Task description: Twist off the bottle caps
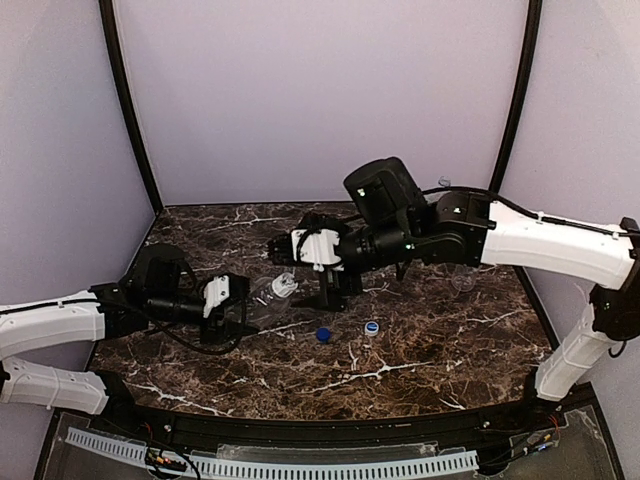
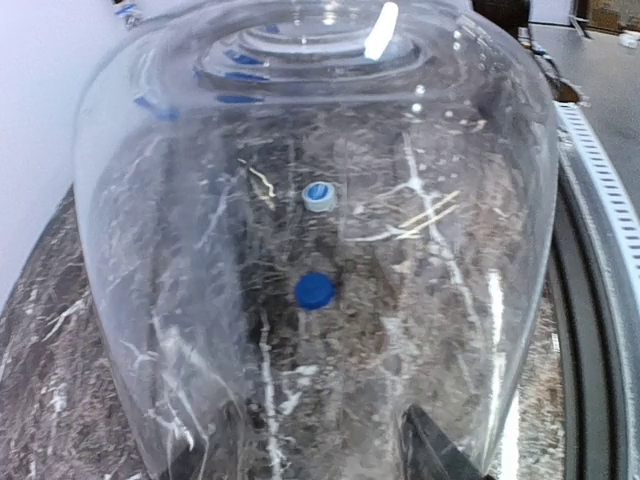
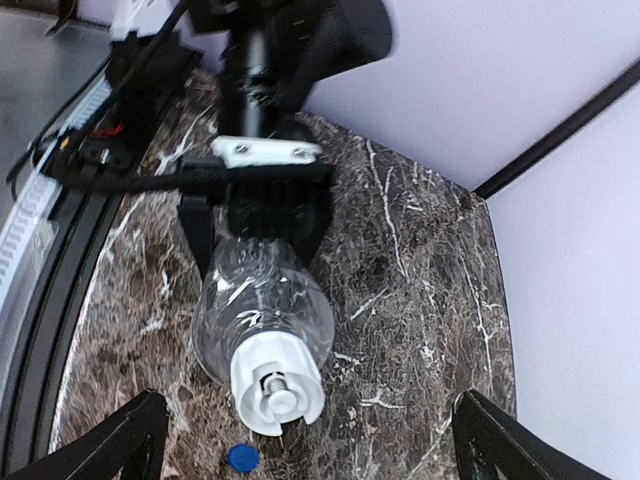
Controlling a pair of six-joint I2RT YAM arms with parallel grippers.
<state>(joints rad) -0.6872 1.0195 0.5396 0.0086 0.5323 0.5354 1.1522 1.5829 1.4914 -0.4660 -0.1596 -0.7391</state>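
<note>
My left gripper (image 1: 232, 303) is shut on the base end of an unlabelled clear bottle (image 1: 260, 298), holding it on its side; the bottle fills the left wrist view (image 2: 320, 150). Its white cap (image 1: 284, 285) points at my right gripper (image 1: 305, 275), which is open, its fingers spread wide on either side of the cap (image 3: 277, 385) and not touching it. A dark blue cap (image 1: 323, 334) and a pale blue-and-white cap (image 1: 371, 327) lie loose on the marble table in front. The labelled bottles are not clearly in view.
A small clear plastic object (image 1: 462, 283) lies at the back right, partly hidden behind my right arm. The marble table (image 1: 420, 350) is walled by pale panels. A black rail (image 1: 300, 430) runs along the near edge.
</note>
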